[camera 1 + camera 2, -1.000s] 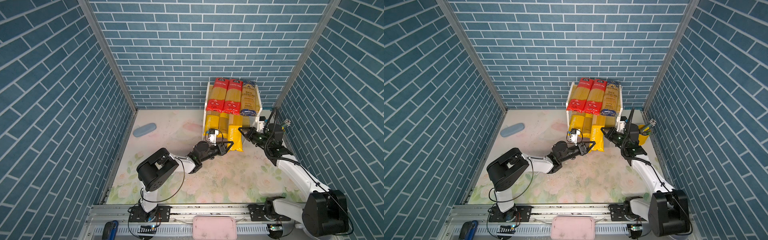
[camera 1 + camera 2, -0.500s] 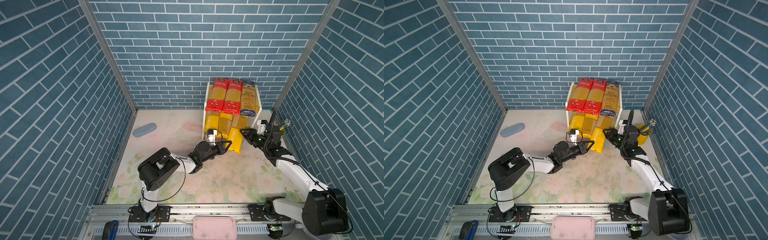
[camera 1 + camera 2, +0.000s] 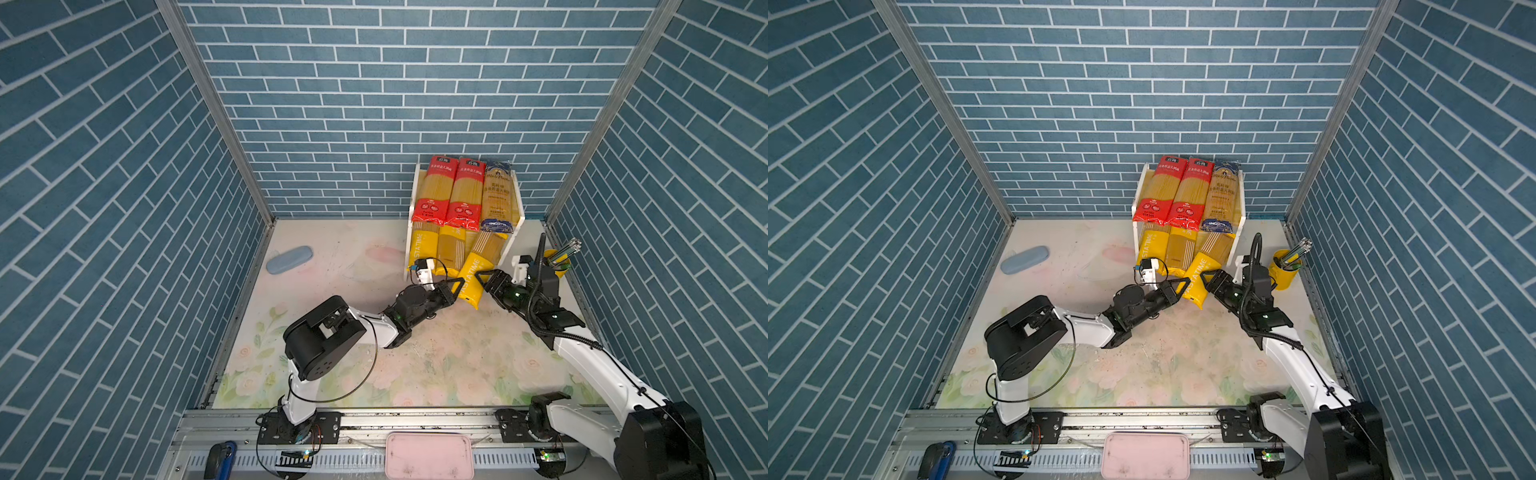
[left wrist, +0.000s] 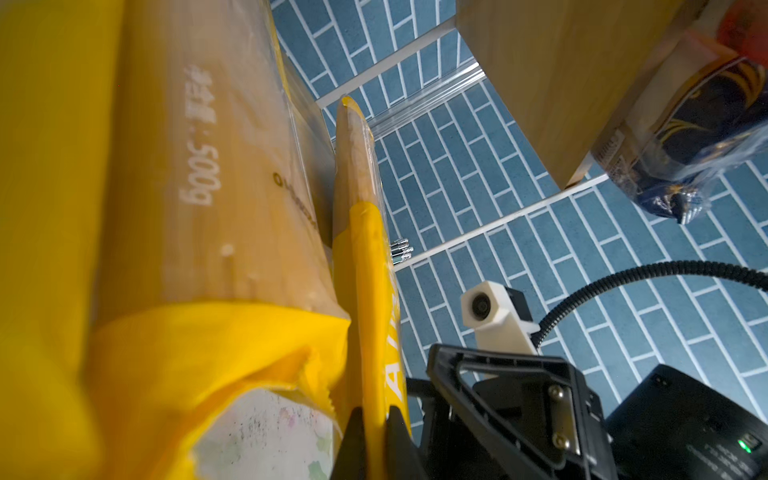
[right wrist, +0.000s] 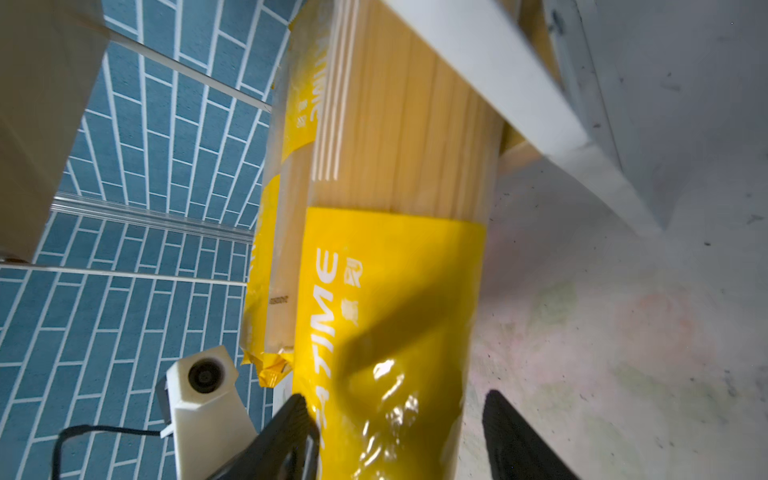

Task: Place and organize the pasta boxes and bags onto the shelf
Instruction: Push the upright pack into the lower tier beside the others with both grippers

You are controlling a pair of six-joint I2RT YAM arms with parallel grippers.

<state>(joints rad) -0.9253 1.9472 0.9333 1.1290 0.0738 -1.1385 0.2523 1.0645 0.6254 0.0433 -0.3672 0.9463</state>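
The left gripper [image 3: 456, 286] is pinched tight on the bottom edge of the tilted PASTATIME packet [image 3: 473, 272]. That packet slants out past the front edge of the shelf [image 3: 415, 191], on the lower board's right side. The right gripper [image 5: 395, 428] has its jaws spread wide either side of that same end. Up top, the red packets [image 3: 436, 187] and the dark blue-ended packet [image 3: 496, 195] lie edge to edge. It's tight on the right, with the yellow cup [image 3: 559, 264] against the wall. Open floral mat [image 3: 353, 266] runs left to the grey-blue case [image 3: 289, 259].
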